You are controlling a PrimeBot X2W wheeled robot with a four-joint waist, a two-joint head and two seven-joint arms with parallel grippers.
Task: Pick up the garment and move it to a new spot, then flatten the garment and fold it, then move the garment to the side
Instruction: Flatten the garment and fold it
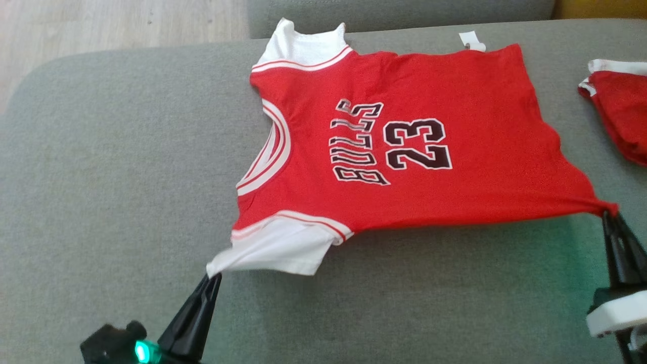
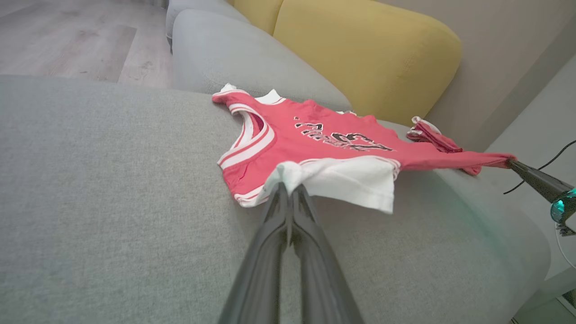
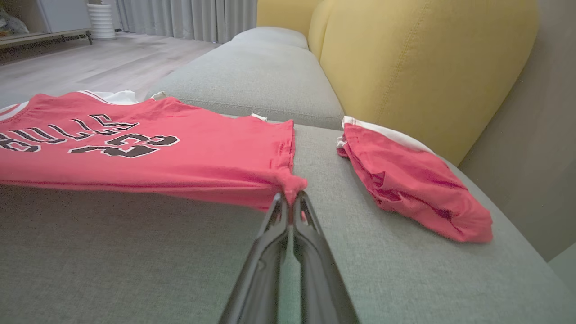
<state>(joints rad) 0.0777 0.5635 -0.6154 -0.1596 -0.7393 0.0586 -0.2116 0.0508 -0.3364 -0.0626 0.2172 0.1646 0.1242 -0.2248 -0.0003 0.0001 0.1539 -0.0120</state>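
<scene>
Red Bulls jersey (image 1: 414, 151) stretched taut mid sofa seat (image 1: 101, 177): left tool (image 1: 215, 277) clamped on white sleeve (image 1: 273, 253), right tool (image 1: 609, 216) pinching hem corner. Likely flattening.

Soft matt red cloth jersey (image 1: 455, 101) on coarse woven grey sofa fabric (image 1: 101, 177).

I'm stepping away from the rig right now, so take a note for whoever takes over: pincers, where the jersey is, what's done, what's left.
Left pincer: shut on the jersey at its white sleeve corner.
Right pincer: shut on its red hem corner.
Jersey: spread print-up on the grey sofa cushion, near edge taut between the pincers; another red garment lies apart at the right.
Done: gripped and spread out.
Left: fold, then move aside.
</scene>
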